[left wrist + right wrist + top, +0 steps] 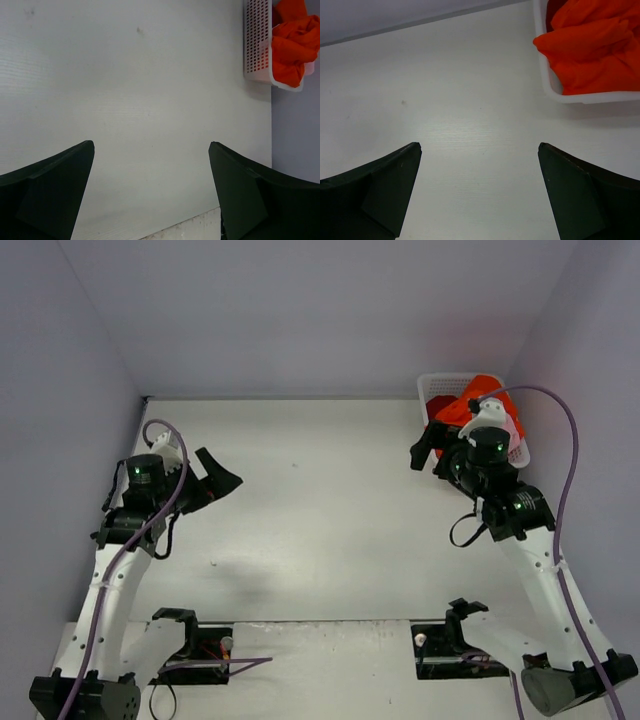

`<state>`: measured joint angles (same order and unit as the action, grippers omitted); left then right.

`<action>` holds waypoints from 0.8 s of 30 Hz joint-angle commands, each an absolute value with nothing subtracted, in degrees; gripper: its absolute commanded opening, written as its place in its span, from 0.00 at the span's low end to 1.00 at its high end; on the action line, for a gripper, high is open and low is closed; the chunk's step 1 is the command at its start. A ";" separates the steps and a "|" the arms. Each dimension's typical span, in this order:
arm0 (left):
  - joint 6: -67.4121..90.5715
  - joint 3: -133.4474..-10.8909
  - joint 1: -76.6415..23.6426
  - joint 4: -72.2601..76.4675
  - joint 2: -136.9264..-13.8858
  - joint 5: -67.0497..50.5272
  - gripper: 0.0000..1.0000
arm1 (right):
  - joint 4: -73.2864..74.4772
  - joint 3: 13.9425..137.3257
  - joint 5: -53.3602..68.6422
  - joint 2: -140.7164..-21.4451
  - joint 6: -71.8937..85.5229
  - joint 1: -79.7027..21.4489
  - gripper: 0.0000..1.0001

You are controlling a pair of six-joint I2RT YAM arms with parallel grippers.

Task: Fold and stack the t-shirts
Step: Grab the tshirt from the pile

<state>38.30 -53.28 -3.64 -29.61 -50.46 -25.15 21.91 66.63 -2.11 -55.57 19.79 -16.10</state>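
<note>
The orange-red t-shirt (482, 398) lies bunched in the white lattice basket (431, 386) at the far right corner of the table (320, 530), spilling over its rim, with a dark red t-shirt (440, 408) tucked beside it. My right gripper (479, 145) hangs just beside the basket, above bare table, jaws spread wide and holding nothing. My left gripper (151, 144) hovers well apart on the left side, jaws equally wide and unloaded.
</note>
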 commanded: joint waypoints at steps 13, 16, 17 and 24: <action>24.97 -68.37 -3.25 -31.28 -58.44 -18.73 0.93 | 20.65 77.86 -14.84 -70.92 12.75 -15.73 1.00; 23.82 -70.31 -3.25 -31.73 -60.46 -17.49 0.93 | 20.83 80.15 -17.57 -74.96 11.35 -15.82 1.00; 23.64 -70.57 -3.25 -31.47 -62.03 -17.06 0.93 | 20.92 80.59 -19.67 -75.84 11.08 -15.73 1.00; 23.29 -73.03 -3.25 -30.50 -70.04 -15.38 0.93 | 21.53 83.41 -29.17 -82.26 9.67 -15.56 1.00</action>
